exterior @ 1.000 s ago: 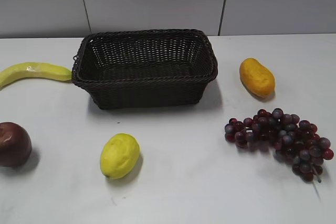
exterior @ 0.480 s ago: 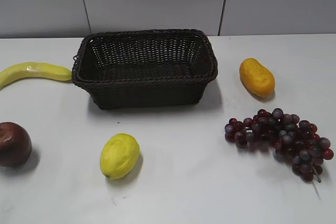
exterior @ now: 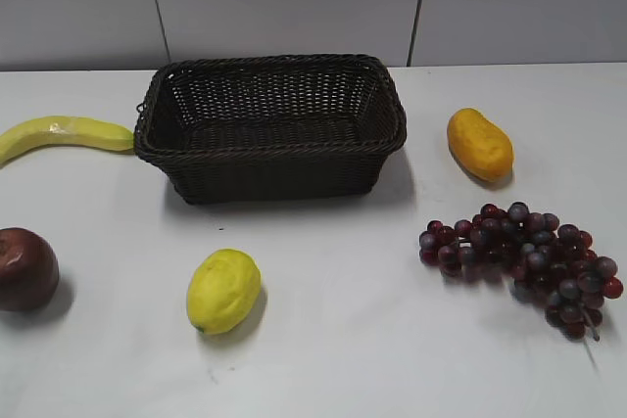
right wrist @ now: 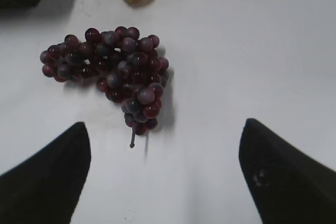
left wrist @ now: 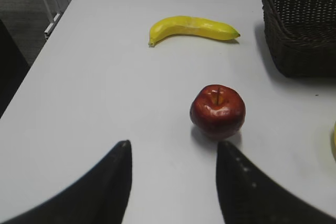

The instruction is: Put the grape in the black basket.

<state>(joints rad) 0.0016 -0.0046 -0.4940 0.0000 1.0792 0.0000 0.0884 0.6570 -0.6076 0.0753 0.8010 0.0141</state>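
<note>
The grape [exterior: 521,256], a long bunch of dark red-purple berries on a thin stem, lies on the white table at the right front. It also shows in the right wrist view [right wrist: 118,69], ahead of and left of my open, empty right gripper [right wrist: 165,129]. The black basket [exterior: 271,124], woven wicker with nothing in it, stands at the back middle; its corner shows in the left wrist view [left wrist: 302,24]. My left gripper [left wrist: 174,148] is open and empty, just short of a red apple [left wrist: 217,110]. Neither gripper shows in the exterior view.
A banana [exterior: 61,135] lies left of the basket. A red apple [exterior: 25,268] sits at the left front. A lemon [exterior: 223,290] lies in front of the basket. An orange-yellow fruit [exterior: 479,144] lies right of the basket. The table's left edge [left wrist: 39,45] is near.
</note>
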